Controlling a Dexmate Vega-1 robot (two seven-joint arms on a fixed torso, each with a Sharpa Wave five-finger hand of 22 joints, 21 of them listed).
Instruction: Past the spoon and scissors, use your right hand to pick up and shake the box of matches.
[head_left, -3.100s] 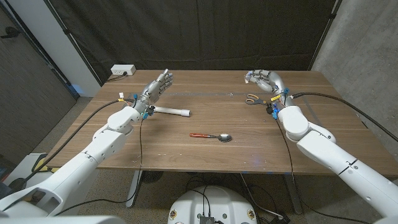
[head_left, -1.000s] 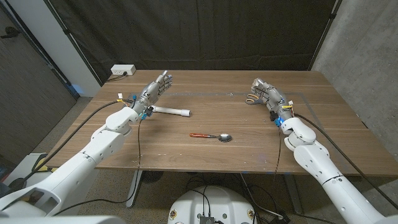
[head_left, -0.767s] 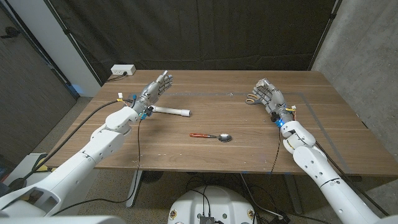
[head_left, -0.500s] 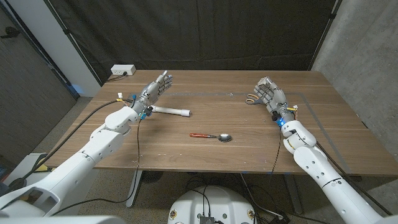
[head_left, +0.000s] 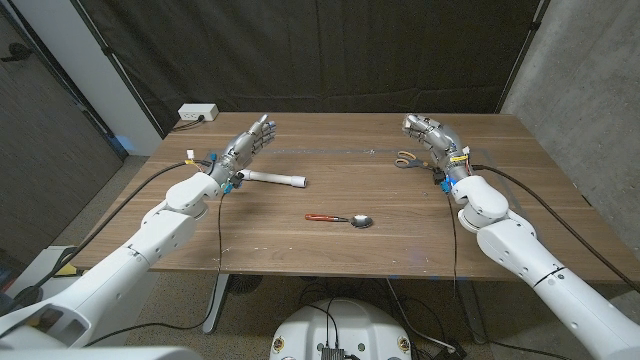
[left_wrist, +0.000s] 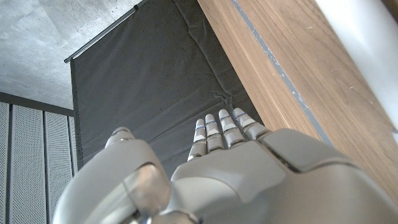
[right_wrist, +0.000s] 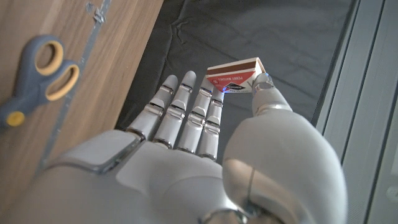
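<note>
— Dark curtain behind, wooden tabletop (head_left: 330, 245) in front. What is the right hand doing?

— The right hand (head_left: 428, 133) is raised over the far right part of the tabletop, and it holds the box of matches (right_wrist: 235, 75). In the right wrist view the red and white box is pinched between the thumb tip and the fingertips (right_wrist: 217, 92), while the rest of the fingers lie nearly straight, side by side.

— And what lies near it?

— The scissors (head_left: 405, 157), with blue, yellow-lined handles, lie on the tabletop just beside that hand, on its inner side. Further toward the near edge, around the middle of the tabletop, lies the spoon (head_left: 340, 219) with a red handle, its bowl pointing to the robot's right.

— The other side?

— The left hand (head_left: 247, 143) is raised over the far left part, fingers straight and close together, holding nothing. A white tube (head_left: 275, 179) lies on the tabletop near its wrist. A white power strip (head_left: 198, 113) sits at the far left corner.
</note>
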